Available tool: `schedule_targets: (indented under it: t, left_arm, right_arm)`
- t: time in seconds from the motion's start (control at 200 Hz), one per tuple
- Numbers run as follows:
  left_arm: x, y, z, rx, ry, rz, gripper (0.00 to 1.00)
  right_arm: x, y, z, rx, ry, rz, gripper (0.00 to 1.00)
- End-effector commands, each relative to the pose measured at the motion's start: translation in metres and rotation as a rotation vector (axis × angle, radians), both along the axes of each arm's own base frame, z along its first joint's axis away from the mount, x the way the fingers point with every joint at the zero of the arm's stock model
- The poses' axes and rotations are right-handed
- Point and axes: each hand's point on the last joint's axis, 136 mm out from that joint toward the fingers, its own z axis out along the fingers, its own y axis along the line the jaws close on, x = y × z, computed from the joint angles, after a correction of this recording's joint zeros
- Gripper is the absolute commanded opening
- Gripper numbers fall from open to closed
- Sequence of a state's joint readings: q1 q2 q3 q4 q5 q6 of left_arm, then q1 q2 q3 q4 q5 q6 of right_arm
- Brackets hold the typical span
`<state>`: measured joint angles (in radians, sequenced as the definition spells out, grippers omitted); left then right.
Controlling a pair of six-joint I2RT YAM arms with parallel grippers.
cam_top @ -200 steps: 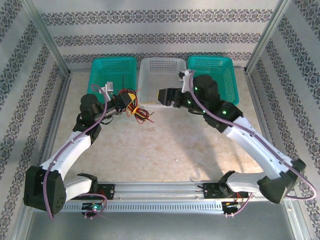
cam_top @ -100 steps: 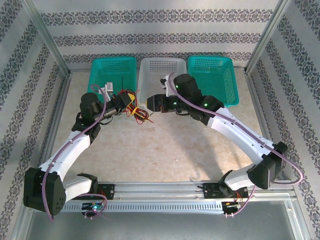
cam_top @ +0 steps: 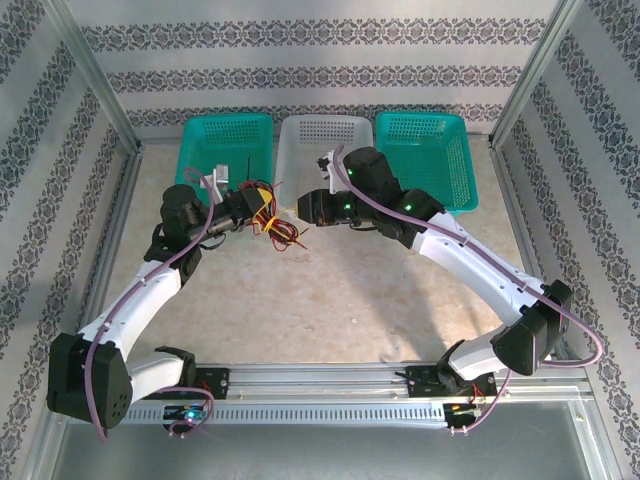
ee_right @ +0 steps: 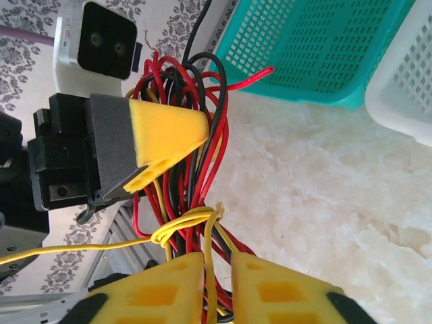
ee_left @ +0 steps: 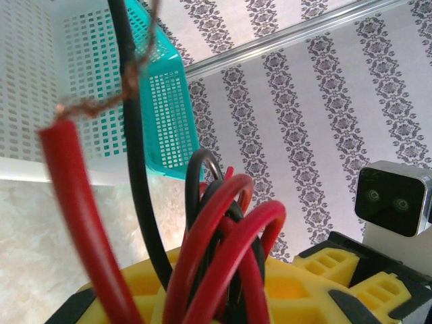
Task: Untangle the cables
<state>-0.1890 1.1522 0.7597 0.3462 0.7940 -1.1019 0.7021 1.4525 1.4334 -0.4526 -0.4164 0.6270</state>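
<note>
Where the cables [cam_top: 268, 218] hang, they form one tangled clump of red, yellow and black strands. It is held up over the table [cam_top: 330, 300], just in front of the left green basket [cam_top: 228, 140] and the white basket [cam_top: 320, 140].

The left gripper [cam_top: 246, 212] has the thick of the bundle. In its wrist view the red and black loops [ee_left: 223, 256] rise straight out from between its yellow fingers [ee_left: 297, 287], which are pressed onto them. The right gripper [cam_top: 300, 207] meets the clump from the other side, nearly nose to nose with the left. Its fingers [ee_right: 172, 290] are drawn almost together, with a yellow strand [ee_right: 209, 270] running down the narrow slot between them. I read that as a pinch on that strand.

Just above the pinch, the yellow strand loops around the red and black ones [ee_right: 185, 226].

Step in hand, as I judge it: one strand is singled out while the left anchors the rest. The next move calls for a slow pull away from the left gripper. That yellow loop may tighten instead of slipping free.
</note>
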Motion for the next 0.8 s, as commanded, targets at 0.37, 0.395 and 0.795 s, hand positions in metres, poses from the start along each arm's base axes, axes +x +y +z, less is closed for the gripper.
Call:
schedule_targets:
  t: [0.37, 0.395, 0.795]
  left_arm:
    - [-0.021, -0.022, 0.053, -0.132, -0.149, -0.175, 0.0]
    - [-0.023, -0.022, 0.059, -0.153, -0.165, -0.178, 0.0]
    - [-0.028, -0.005, 0.155, -0.433, -0.406, -0.057, 0.0]
  right_arm:
    - [0.034, -0.008, 0.028, 0.043, -0.063, -0.012, 0.0]
    - [0.038, -0.008, 0.026, 0.047, -0.07, -0.023, 0.0]
    - [0.053, 0.027, 0.002, 0.475, 0.126, 0.03, 0.0]
